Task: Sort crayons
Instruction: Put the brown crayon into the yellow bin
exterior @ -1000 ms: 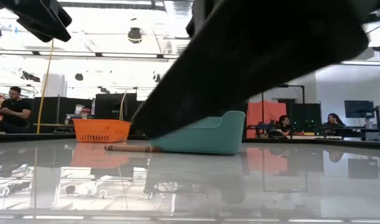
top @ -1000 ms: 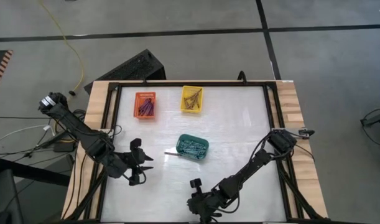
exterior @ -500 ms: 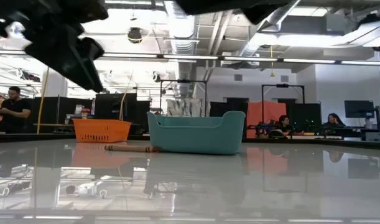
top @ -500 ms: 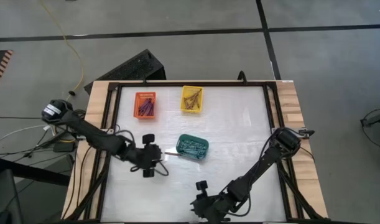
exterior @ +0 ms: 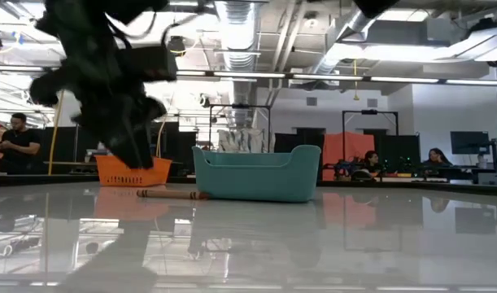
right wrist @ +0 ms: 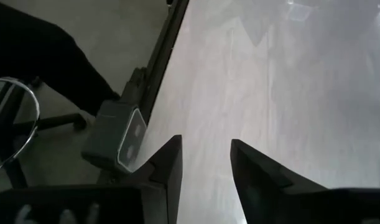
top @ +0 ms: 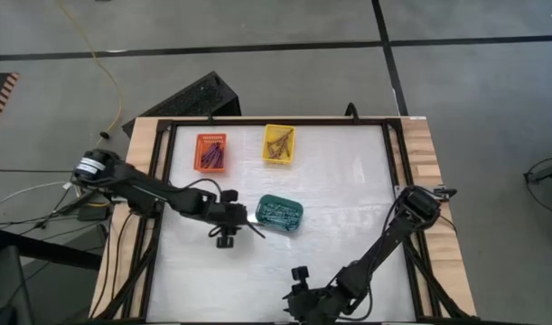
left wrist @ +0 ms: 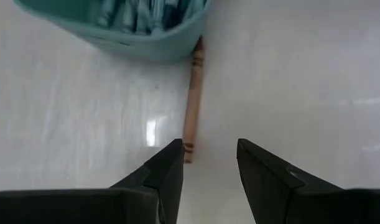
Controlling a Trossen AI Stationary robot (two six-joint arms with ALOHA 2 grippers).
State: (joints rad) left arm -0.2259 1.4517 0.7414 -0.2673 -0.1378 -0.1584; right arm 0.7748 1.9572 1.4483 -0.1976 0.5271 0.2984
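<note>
Where the left arm's two dark fingers [left wrist: 168, 168] stand spread with a clear gap between them, nothing is pinched; bare worktop [left wrist: 314, 81] shows through the gap. Left gripper [top: 242, 219] hangs just above the surface, near the middle of the worktop, pointing toward the teal basket [top: 280, 213].

Loose crayon [left wrist: 193, 102], brown-red with a paper wrap, lies flat just ahead of the fingertips. Near end sits just off the tip of one finger, not touching as far as can be told. Far end reaches the teal basket's outer wall; touching or just short of it, cannot tell. Low view puts the same crayon on the worktop in front of the teal basket, on the side toward the orange basket [exterior: 132, 170].

Teal basket holds a heap of teal-grey crayons [top: 278, 212]. Orange basket, toward the far left of the worktop, holds purple crayons [top: 212, 155]. Yellow basket [top: 278, 143], beside it to the right, holds brownish crayons [top: 280, 143]. The three baskets stand apart from one another.

Right gripper [right wrist: 205, 168]: fingers parted, nothing between them. It sits at the near edge of the worktop, well apart from the baskets, looking out over the black frame rail [right wrist: 158, 68] and the floor beyond. A grey box [right wrist: 118, 137] is fixed at the rail.

Beyond the worktop, low view: people seated at desks in the room, far off.
</note>
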